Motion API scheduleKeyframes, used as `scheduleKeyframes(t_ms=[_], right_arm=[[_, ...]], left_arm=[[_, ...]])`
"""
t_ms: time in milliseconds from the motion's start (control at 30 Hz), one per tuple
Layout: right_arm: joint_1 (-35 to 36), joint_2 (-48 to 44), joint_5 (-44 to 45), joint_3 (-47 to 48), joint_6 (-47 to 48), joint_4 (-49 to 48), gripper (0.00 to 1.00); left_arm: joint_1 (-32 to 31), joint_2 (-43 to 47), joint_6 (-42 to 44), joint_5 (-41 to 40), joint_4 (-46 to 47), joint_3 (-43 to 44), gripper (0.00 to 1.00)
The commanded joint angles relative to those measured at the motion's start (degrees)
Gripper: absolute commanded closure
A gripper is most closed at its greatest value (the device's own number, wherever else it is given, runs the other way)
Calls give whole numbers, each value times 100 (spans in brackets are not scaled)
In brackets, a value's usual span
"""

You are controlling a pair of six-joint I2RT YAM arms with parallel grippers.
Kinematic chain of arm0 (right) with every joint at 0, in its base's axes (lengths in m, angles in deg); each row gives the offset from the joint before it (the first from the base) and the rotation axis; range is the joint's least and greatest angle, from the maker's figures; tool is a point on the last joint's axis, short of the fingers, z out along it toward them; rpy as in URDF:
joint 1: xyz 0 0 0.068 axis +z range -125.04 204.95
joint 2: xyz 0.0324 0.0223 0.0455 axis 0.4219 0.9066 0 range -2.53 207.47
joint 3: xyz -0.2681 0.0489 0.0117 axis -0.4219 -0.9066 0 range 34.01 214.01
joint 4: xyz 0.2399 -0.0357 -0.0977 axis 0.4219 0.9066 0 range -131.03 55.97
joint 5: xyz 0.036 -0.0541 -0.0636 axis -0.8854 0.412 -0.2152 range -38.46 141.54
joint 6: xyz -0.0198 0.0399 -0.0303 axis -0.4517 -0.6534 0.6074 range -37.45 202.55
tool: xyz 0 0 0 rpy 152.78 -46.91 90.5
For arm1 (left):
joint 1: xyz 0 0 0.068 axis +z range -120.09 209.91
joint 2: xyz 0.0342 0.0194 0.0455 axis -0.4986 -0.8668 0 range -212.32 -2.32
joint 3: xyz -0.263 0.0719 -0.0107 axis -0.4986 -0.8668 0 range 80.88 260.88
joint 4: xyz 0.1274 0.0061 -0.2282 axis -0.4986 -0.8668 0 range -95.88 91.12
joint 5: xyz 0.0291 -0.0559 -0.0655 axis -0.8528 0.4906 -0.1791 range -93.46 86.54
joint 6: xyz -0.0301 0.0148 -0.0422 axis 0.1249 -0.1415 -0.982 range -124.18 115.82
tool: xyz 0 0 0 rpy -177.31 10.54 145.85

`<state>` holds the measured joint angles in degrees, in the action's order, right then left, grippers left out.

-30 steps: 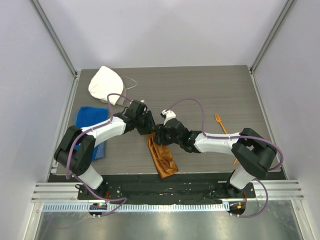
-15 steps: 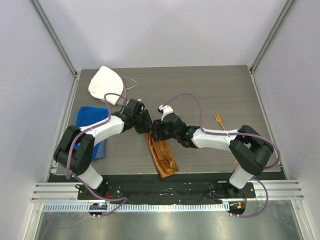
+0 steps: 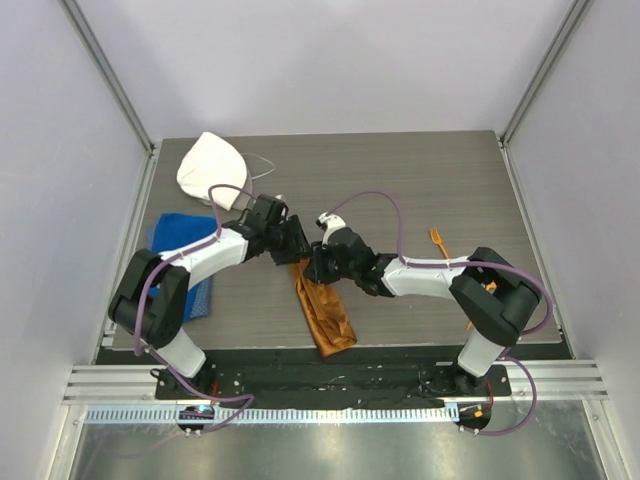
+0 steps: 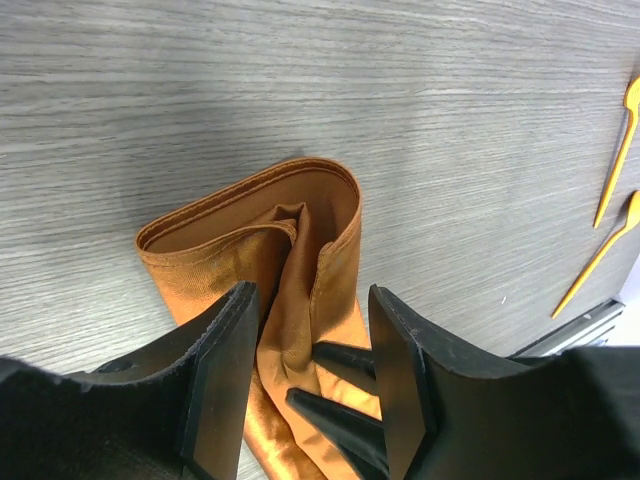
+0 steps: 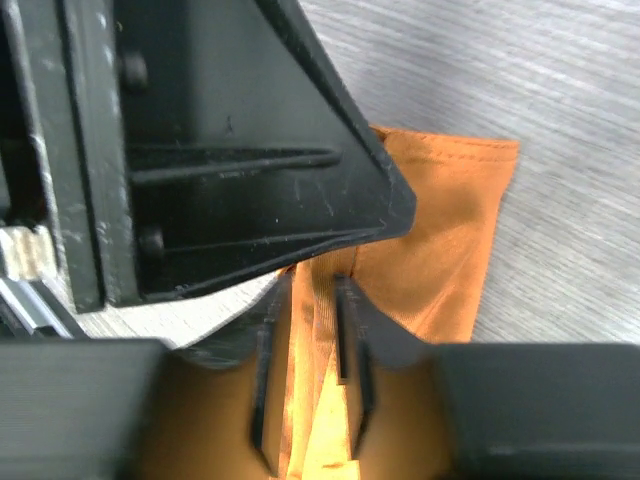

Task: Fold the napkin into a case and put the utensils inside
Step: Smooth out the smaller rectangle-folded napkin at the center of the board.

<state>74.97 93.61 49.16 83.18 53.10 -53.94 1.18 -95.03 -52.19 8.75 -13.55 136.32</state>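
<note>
The napkin (image 3: 325, 315) lies as a narrow rust-orange strip, the case, running from the table's middle toward the near edge. Its far end (image 4: 250, 225) gapes open in layers. My left gripper (image 4: 310, 293) hangs open over that end, one finger on each side of a raised fold. My right gripper (image 5: 312, 285) comes in from the other side with its thin fingers (image 4: 340, 400) closing around that upright fold of cloth. The two grippers (image 3: 296, 250) (image 3: 308, 268) nearly touch. The utensils, two thin orange plastic pieces (image 4: 615, 150) (image 4: 600, 255), lie off to the right; the fork (image 3: 438, 245) shows beside my right arm.
A white rounded cloth cap (image 3: 212, 165) sits at the far left. A blue towel (image 3: 180, 235) lies under my left arm near the left edge. The table's dark front edge (image 3: 300, 355) runs just past the strip's near end.
My right gripper's fingers have drawn closer together around the cloth fold after standing wider. Both grippers have edged slightly left, and the left jaws stand a little wider.
</note>
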Motion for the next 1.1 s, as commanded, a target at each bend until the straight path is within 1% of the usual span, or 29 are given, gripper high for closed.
scheduleKeyframes(t_ms=[0, 67, 267, 367, 467, 500, 567, 600, 667, 733, 867, 933, 1000, 1067], right_arm=[[-10, -148, -237, -179, -236, -502, 75], [-1, -192, -290, -267, -306, -590, 79], [-10, -201, -325, -364, -342, -652, 83], [-27, -236, -369, -381, -386, -678, 85], [-19, -411, -361, -382, -412, -591, 85], [-27, -473, -334, -373, -395, -538, 85], [-36, -639, -203, -329, -290, -319, 84], [-54, -771, -133, -320, -228, -248, 83], [-62, -851, -88, -241, 79, -90, 77], [-141, -729, -44, -5, 272, 242, 66], [-343, -430, -176, 268, 467, 429, 58], [-396, -315, -316, 356, 467, 464, 56], [-405, -166, -421, 357, 484, 447, 54], [-405, -69, -501, 322, 467, 394, 54]], left_arm=[[34, -54, -51, 255, 97, 204, 48], [34, -107, -42, 326, 79, 213, 47], [25, -256, -7, 370, 53, 195, 47], [17, -283, 28, 353, 61, 222, 49], [17, -274, 55, 187, -26, 239, 56], [17, -266, 63, 159, -61, 248, 63], [17, -257, 81, 142, -88, 265, 67], [17, -205, 81, 98, -97, 257, 68], [17, -160, 90, 89, -88, 230, 69], [17, -151, 99, 71, -105, 222, 69], [25, -81, 90, 19, -150, 195, 66], [25, -37, 90, 19, -158, 160, 60], [34, 16, 90, 10, -149, 151, 56], [43, 25, 90, 18, -167, 151, 54]])
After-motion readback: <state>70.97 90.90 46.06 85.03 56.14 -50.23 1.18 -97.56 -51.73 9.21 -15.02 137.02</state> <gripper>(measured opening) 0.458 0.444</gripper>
